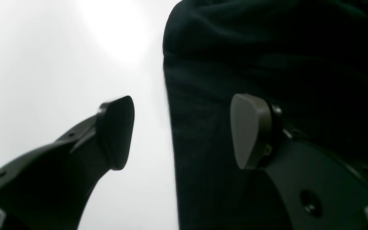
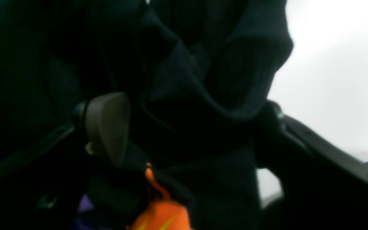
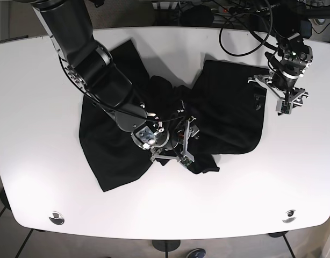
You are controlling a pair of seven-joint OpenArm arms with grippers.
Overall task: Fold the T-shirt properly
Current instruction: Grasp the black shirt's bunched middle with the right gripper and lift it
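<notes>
The right gripper [image 3: 173,144], spread, sits in the T-shirt's [image 3: 229,107] bunched middle; the left gripper [image 3: 286,91], also spread, hovers at its side edge.

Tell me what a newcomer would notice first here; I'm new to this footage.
The crumpled black T-shirt spread across the middle of the white table dominates. The right hand sits amid the bunched folds at the shirt's centre, jaws apart with cloth between them. The left hand hovers open at the shirt's side edge, holding nothing.
</notes>
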